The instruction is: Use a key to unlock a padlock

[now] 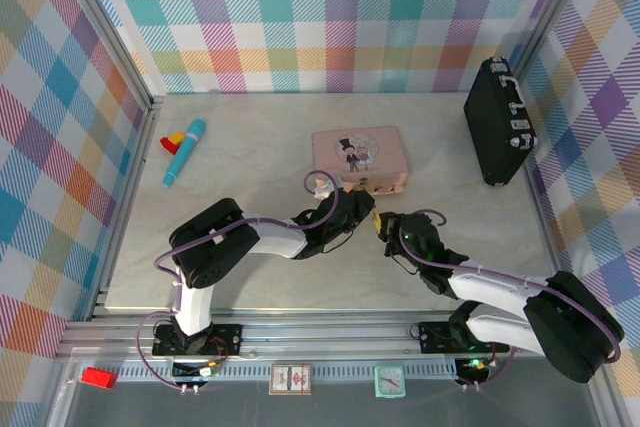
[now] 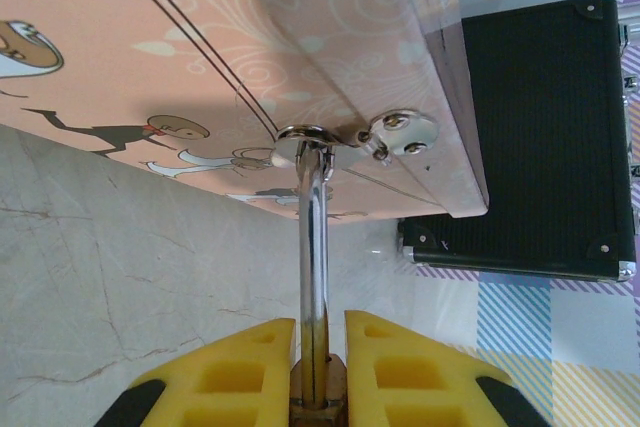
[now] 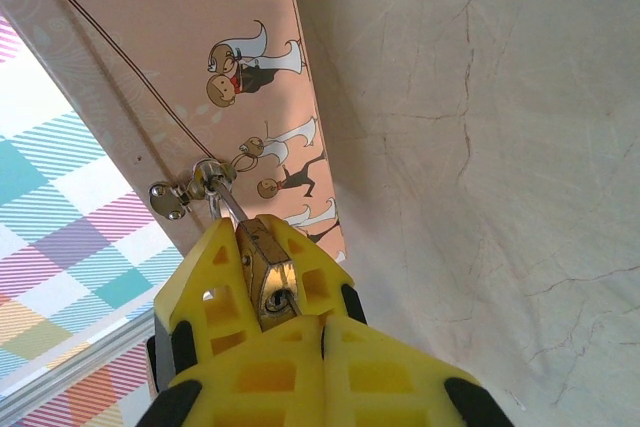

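Padlock (image 3: 265, 272), small, brass, silvery-shackled, is hung on the near hasp (image 3: 195, 187) of the pink printed tin (image 3: 200, 67), body clamped in left jaws. Keyhole (image 3: 275, 299) is faced by right jaws, pressed together; contents cannot be told.

I can read no words, numbers or brand marks anywhere. The pink rectangular metal tin (image 1: 372, 147) bears cartoon figures and swirls, with no lettering I can make out. The small brass-gold padlock (image 3: 268, 267) shows no stamp that I can read. On the aluminium rail (image 1: 150, 372), the small white card (image 1: 291, 378) and the teal square clock (image 1: 390, 381) carry print too small to read.
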Motion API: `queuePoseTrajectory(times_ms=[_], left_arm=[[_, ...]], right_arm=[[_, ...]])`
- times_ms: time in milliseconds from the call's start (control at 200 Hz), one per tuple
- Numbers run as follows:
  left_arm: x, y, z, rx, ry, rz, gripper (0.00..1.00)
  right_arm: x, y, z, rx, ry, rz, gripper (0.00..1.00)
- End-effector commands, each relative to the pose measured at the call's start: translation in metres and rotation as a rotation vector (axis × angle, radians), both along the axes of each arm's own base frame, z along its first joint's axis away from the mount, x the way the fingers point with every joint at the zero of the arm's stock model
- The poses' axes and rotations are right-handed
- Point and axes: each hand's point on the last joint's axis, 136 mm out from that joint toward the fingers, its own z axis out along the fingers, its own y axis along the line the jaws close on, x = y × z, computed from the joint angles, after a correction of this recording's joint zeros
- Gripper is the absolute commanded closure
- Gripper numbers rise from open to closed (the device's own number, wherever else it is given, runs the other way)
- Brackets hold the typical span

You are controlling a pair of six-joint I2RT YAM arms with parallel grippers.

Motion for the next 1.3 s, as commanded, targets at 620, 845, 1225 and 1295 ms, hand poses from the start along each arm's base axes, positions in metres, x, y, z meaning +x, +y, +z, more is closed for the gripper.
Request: queuePoseTrajectory(times_ms=[620,845,1225,1295], left_arm=[[0.000,-0.025,0.056,-0.158,-0.125,-0.034,1.00],[0.000,-0.025,0.059,-0.163,-0.132,-0.033,1.00],[-0.001,-0.023,0.058,-0.156,-0.135,-0.028,1.00],[0.000,-0.023,0.059,-0.156,-0.136,-0.026,1.00]], right_arm=[[-0.001,-0.006,-0.001,0.003,0.001,-0.036,1.00],[-0.001,-0.006,-0.006,-0.004,0.019,-0.038,1.00],[-0.003,-0.009,-0.007,-0.010,0.029,-0.050,1.00],[-0.003,-0.011,-0.008,-0.014,0.035,-0.055,1.00]])
